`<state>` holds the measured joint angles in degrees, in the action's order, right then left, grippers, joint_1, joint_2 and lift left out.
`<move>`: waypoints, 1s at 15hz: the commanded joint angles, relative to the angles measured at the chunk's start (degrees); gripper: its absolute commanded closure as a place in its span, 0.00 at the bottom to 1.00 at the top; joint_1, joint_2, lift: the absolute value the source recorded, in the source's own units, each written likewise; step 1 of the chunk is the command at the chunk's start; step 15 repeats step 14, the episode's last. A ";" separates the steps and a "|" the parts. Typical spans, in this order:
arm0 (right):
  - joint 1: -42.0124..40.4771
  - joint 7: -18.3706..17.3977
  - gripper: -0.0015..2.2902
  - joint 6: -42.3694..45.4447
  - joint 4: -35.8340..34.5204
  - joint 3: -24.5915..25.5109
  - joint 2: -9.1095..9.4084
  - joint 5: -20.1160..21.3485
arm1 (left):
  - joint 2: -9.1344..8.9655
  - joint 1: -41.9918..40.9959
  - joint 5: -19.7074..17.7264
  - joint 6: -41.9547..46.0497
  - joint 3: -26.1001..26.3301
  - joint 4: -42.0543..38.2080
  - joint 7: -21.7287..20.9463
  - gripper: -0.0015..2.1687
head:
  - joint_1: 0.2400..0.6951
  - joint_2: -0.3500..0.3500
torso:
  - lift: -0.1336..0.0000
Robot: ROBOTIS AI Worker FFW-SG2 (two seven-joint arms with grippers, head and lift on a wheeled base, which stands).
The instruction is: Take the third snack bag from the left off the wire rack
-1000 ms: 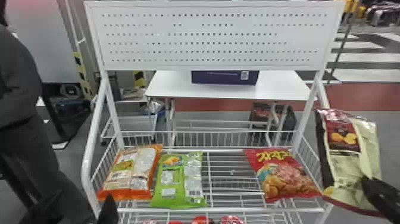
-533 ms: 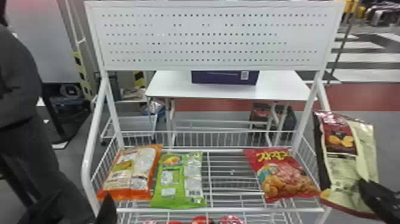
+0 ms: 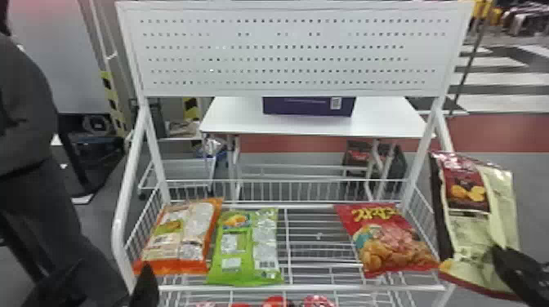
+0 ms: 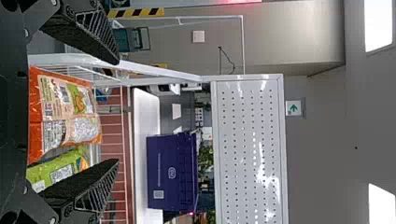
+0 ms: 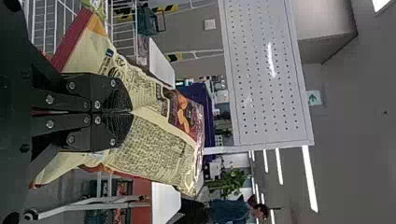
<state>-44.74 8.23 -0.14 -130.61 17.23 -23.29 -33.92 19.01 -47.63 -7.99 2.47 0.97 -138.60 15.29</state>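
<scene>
Clamping the lower end of the snack bag (image 3: pixel 478 220), the right hand (image 3: pixel 506 263) sits low beyond the right edge of the rack (image 3: pixel 326 288), outside the right post. In the right wrist view its two fingers (image 5: pixel 116 100) are pressed together on the bag from both sides, with the crumpled bottom of the bag bunched behind them. The bag stands nearly upright above the hand, off the shelf and just beside the rack's right side. Whether it brushes the side wires I cannot tell. It is cream coloured, with a dark red panel showing chips near its top. The right arm enters from the bottom right corner of the head view, fingers pointing up and toward the rack. The left hand (image 4: pixel 114 109) is low at the rack's front left corner. Its fingers (image 4: pixel 88 182) are spread wide apart with nothing between them, and it faces the two bags at the left end of the shelf. Three bags lie flat on the top shelf. The orange bag (image 3: pixel 179 236) is at the left edge and the green bag (image 3: pixel 245 245) lies beside it, their edges meeting. The red bag (image 3: pixel 388 239) is near the right edge. A stretch of bare wire lies between the green bag and the red bag. With the held one, that makes four bags. Behind the rack's pegboard (image 3: pixel 286 49) stands a white bench (image 3: pixel 380 122) carrying one dark blue box (image 3: pixel 308 106).
</scene>
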 commanded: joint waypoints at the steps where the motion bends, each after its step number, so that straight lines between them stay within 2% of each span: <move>1: 0.00 0.03 0.98 0.00 -0.17 0.00 0.00 -0.01 | -0.03 0.00 -0.01 -0.15 -0.01 -0.09 0.00 0.07 | 0.57 0.50 | 1.00; 15: -0.44 0.82 0.98 0.35 -0.26 0.00 0.09 -0.53 | -0.03 -0.53 0.08 0.02 -0.36 -0.53 0.09 0.07 | 0.57 0.50 | 1.00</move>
